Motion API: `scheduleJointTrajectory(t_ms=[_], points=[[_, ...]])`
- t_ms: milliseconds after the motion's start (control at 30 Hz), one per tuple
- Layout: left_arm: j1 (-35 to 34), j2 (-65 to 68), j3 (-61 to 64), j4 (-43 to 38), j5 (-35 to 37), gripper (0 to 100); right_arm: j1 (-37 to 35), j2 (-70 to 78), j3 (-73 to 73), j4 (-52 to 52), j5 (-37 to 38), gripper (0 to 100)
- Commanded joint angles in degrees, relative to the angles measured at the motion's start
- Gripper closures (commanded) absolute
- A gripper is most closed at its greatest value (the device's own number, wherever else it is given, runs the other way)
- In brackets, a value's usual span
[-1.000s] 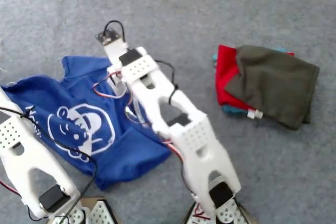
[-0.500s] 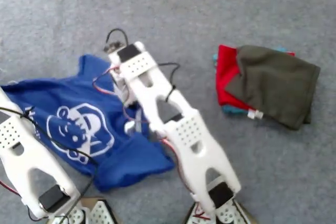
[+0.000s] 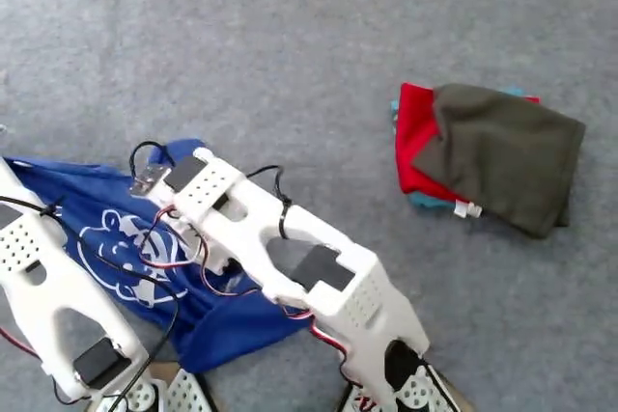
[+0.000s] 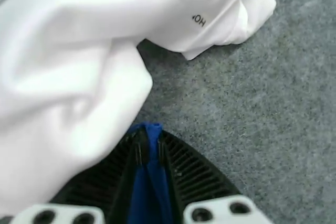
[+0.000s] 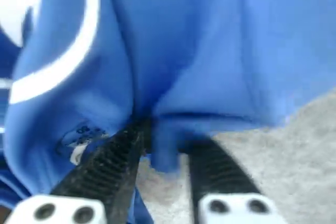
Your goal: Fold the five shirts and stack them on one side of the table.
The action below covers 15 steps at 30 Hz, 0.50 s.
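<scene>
A blue shirt (image 3: 227,320) with a white print lies bunched at the table's near left. My right gripper (image 3: 159,173) is over its right part, and the right wrist view has the right gripper (image 5: 165,140) shut on a fold of the blue shirt (image 5: 184,40). The left arm (image 3: 39,267) runs up the left edge. In the left wrist view my left gripper (image 4: 148,132) is shut on a strip of the blue shirt (image 4: 149,182), next to a crumpled white shirt (image 4: 79,51). A folded stack stands at the right: an olive shirt (image 3: 507,156) over a red shirt (image 3: 415,132) and a teal shirt (image 3: 425,202).
Grey cloth covers the table (image 3: 319,55), with open room across the far half and the middle. Loose cables (image 3: 183,258) from the right arm hang over the blue shirt. The two arm bases sit at the near edge.
My right arm swung from the far middle toward the near left, pulling the blue shirt's far edge along. The shirt is now narrower and more bunched. The stack has not moved.
</scene>
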Motion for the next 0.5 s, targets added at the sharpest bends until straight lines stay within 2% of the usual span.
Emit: scheduleJointTrajectory(t_ms=[0, 200, 400, 467], points=[[0.13, -1.41, -3.03, -1.14, 0.09, 97, 0.18, -5.23, -1.36, 3.43, 0.79, 64.5], [0.13, -1.41, -3.03, -1.14, 0.09, 97, 1.85, -13.85, -11.12, 10.55, 4.40, 67.8], [0.13, -1.41, -3.03, -1.14, 0.09, 97, 14.24, -15.25, -25.36, 10.46, 5.63, 69.1], [0.13, -1.41, -3.03, -1.23, 0.09, 97, 15.74, -13.58, -29.23, 10.37, 5.63, 69.1]])
